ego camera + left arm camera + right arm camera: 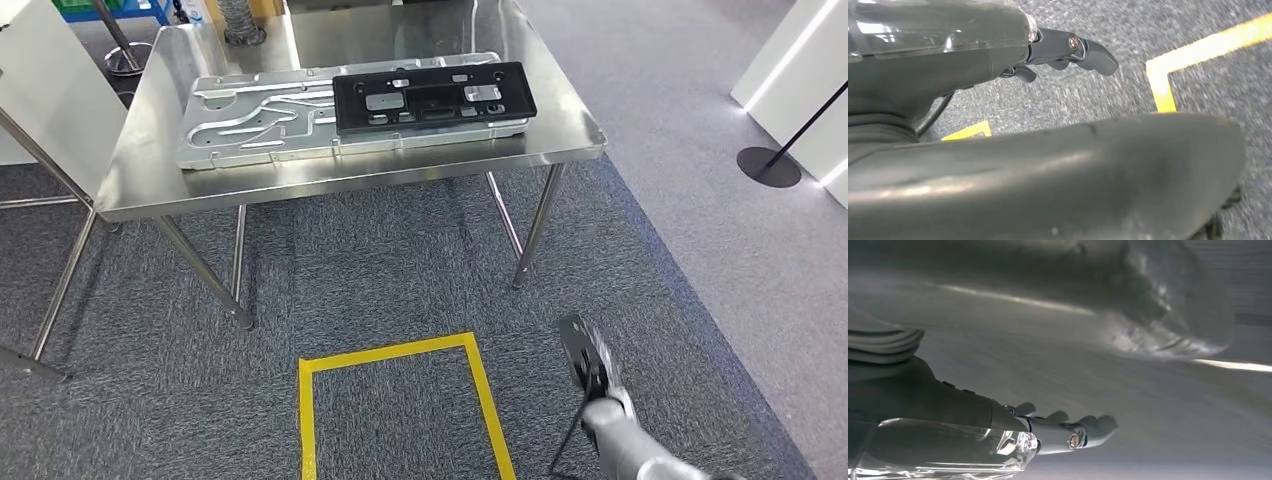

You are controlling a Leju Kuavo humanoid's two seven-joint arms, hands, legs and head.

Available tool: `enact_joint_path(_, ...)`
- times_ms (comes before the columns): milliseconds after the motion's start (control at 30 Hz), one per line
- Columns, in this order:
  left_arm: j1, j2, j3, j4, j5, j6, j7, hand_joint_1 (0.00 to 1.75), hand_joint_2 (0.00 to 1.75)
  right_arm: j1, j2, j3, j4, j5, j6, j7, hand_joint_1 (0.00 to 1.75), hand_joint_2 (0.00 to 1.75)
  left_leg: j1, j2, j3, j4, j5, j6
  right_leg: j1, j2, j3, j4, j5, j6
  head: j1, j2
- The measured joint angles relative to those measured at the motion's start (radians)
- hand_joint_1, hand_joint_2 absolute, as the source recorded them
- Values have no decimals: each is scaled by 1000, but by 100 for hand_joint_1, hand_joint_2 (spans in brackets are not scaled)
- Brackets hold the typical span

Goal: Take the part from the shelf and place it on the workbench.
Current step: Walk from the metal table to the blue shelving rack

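Part (433, 95) atop plate (250, 115) on workbench (160, 180)

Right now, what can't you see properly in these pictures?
- The shelf: I cannot find it in any picture, so where it stands is unknown.
- Right hand: motion-blurred in the head view; in the right wrist view its fingers look empty, the background smeared.
- Left hand: a dark curved cover fills much of the left wrist view.
- Workbench: its far end is cut off by the top edge.
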Motion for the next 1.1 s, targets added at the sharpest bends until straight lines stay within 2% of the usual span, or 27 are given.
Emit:
enact_joint_path(33,0,1,0,0,-2,0,1,0,0,55,3,-32,12,-23,13,24,0,0,3,1,-5,-10,14,5,0,1,-5,11,-23,5,0,0)
enact_joint_path(67,0,3,0,0,-5,0,2,0,0,106,6,-62,23,-45,29,45,0,44,7,2,-12,-18,30,8,-2,3,-14,41,-65,10,0,0)
enact_joint_path(133,-2,4,0,0,-9,0,0,0,0,190,18,-112,44,-82,61,83,0,131,9,2,-36,-20,51,10,-10,4,-42,156,-171,20,0,0)
enact_joint_path(167,-3,5,0,0,-11,1,-1,0,0,226,26,-134,54,-95,74,102,0,175,10,3,-51,-18,61,7,-15,4,-53,221,-203,26,0,0)
enact_joint_path(200,-3,5,0,0,-12,2,-4,0,0,256,35,-152,62,-102,83,120,0,175,11,4,-67,-15,71,4,-21,4,-56,268,-208,32,0,0)
enact_joint_path(233,-4,5,-1,0,-14,2,-6,0,0,282,45,-165,69,-106,92,138,0,175,14,5,-85,-11,81,-2,-27,3,-45,288,-189,39,0,0)
enact_joint_path(267,-5,5,-1,0,-15,4,-9,0,0,303,57,-176,75,-107,99,155,0,175,18,7,-104,-4,90,-8,-34,3,-17,273,-158,47,0,0)
enact_joint_path(300,-7,5,-2,0,-15,5,-11,0,0,318,70,-182,79,-106,102,168,0,175,23,7,-124,6,98,-16,-42,3,29,225,-131,55,0,0)
enact_joint_path(333,-8,5,-2,0,-15,6,-13,0,0,328,83,-187,82,-105,104,178,0,131,26,8,-144,18,104,-24,-47,4,88,150,-129,62,0,0)
enact_joint_path(400,-11,7,-2,0,-15,9,-16,0,0,337,108,-195,86,-107,106,194,0,44,27,10,-169,40,116,-40,-49,9,175,24,-162,55,0,0)
enact_joint_path(433,-12,7,-2,-1,-15,10,-18,0,0,340,117,-200,88,-110,110,201,0,44,27,10,-174,44,123,-48,-44,12,192,-4,-179,45,0,0)
enact_joint_path(500,-13,6,-3,0,-16,12,-22,0,0,347,128,-209,92,-117,122,210,0,131,32,9,-177,45,133,-64,-39,10,180,-3,-172,20,0,0)
enact_joint_path(533,-13,5,-3,0,-17,12,-22,0,0,348,131,-211,93,-117,130,211,0,175,35,8,-184,57,114,-69,-38,7,170,0,-163,8,0,0)
enact_joint_path(567,-13,5,-3,0,-18,12,-23,0,0,349,132,-212,95,-116,140,211,0,175,37,8,-194,85,77,-73,-37,2,159,-1,-152,-3,0,0)
enact_joint_path(633,-15,5,-5,0,-22,11,-19,0,0,351,131,-213,96,-108,161,205,0,175,38,8,-224,200,-34,-74,-32,-4,132,-1,-127,-18,0,0)
enact_joint_path(667,-17,5,-6,0,-24,9,-15,0,0,352,130,-213,97,-102,170,199,0,175,37,8,-235,269,-73,-74,-28,-7,116,0,-115,-21,0,0)
enact_joint_path(700,-18,5,-7,0,-26,8,-11,0,0,353,127,-212,97,-95,177,193,0,175,37,8,-238,326,-88,-73,-23,-9,99,1,-102,-24,0,0)
enact_joint_path(733,-20,4,-8,0,-28,7,-8,0,0,353,125,-212,97,-87,182,186,0,175,35,8,-228,356,-77,-70,-18,-10,81,2,-88,-26,0,0)
enact_joint_path(767,-22,4,-8,0,-31,6,-6,0,0,353,123,-211,98,-81,189,179,0,175,33,8,-202,353,-51,-64,-13,-10,62,2,-74,-27,0,0)
enact_joint_path(800,-24,3,-10,0,-33,6,-5,0,0,351,123,-210,98,-75,195,172,0,175,28,8,-158,312,-25,-54,-8,-10,44,2,-59,-27,0,0)
enact_joint_path(833,-27,3,-11,0,-36,6,-4,0,0,350,123,-207,98,-69,202,165,0,175,21,8,-94,240,-17,-42,-6,-10,29,3,-46,-26,0,0)
enact_joint_path(900,-34,2,-14,-1,-43,5,-1,0,0,346,123,-199,97,-53,209,159,0,175,3,8,41,59,-46,-19,-4,-11,9,4,-21,-19,0,0)
enact_joint_path(933,-38,2,-16,-1,-47,4,1,0,0,344,123,-193,97,-46,210,159,0,131,-5,8,82,-1,-62,-11,-5,-13,4,3,-9,-15,0,0)
enact_joint_path(967,-40,1,-18,-1,-50,3,4,0,0,343,123,-188,97,-40,209,160,0,87,-10,7,98,-36,-66,-7,-7,-15,0,0,3,-10,0,0)
enact_joint_path(1033,-40,-1,-21,0,-55,1,12,0,0,340,123,-180,98,-32,209,166,0,0,-9,8,84,-46,-47,3,-10,-15,-10,4,4,-1,0,0)
enact_joint_path(1067,-40,-2,-23,0,-56,1,14,0,0,340,123,-177,99,-30,210,170,0,0,-7,10,74,-51,-35,10,-12,-12,-19,24,-25,4,0,0)
enact_joint_path(1100,-40,-3,-25,0,-57,0,16,0,0,340,124,-175,99,-29,213,173,0,0,-5,11,63,-52,-23,15,-14,-10,-31,63,-70,7,0,0)
